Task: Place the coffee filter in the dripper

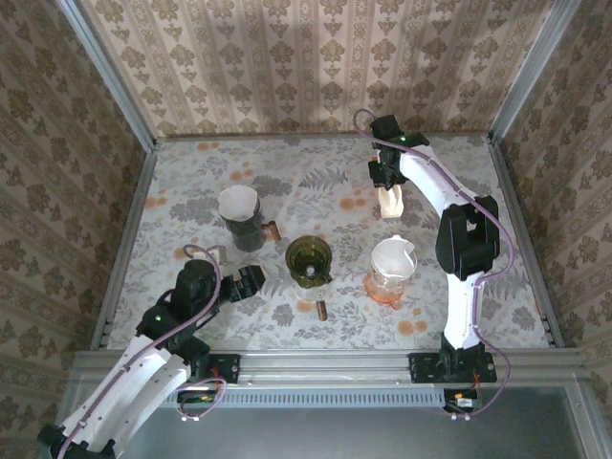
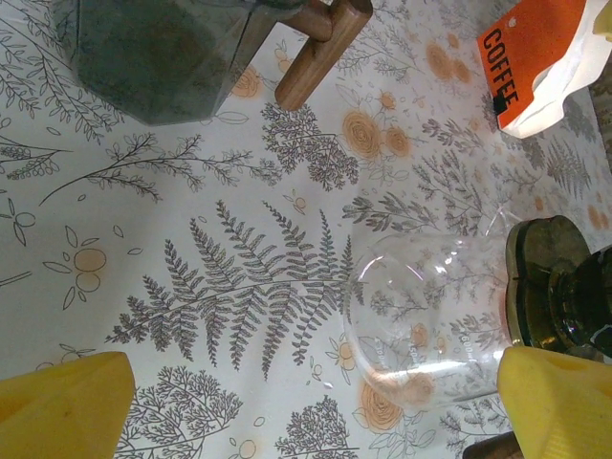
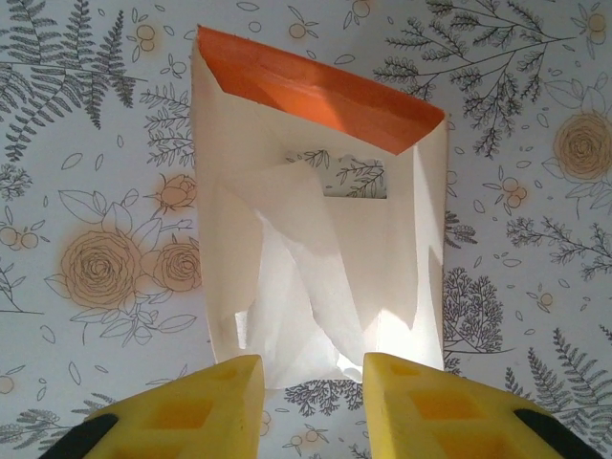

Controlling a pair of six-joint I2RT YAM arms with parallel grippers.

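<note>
Right wrist view, coffee filter [image 3: 306, 258]: white creased paper lying inside the packet [image 3: 220, 191]; its lower tip is at the packet's open end, between the right gripper's fingers.
Packet: upright, white, with an orange flap at the end away from the gripper and a small cut-out window.
Writing: "COFFEE" in black capitals on the packet's orange face, read in the left wrist view.
Right gripper [image 3: 313, 371]: yellow fingers partly closed with a gap between them and paper in that gap; cannot tell whether they pinch the filter.
Right arm: stretched to the counter's far side, elbow raised, wrist pointing down.
Dripper [image 1: 309, 260]: dark green, well apart from the right gripper and near the left gripper.
Left gripper [image 1: 251, 280]: fingers spread wide, holding nothing; a clear glass vessel [image 2: 430, 325] stands ahead of them, directly under the dripper.
Left arm: low by the near edge, forearm angled toward the dripper.
</note>
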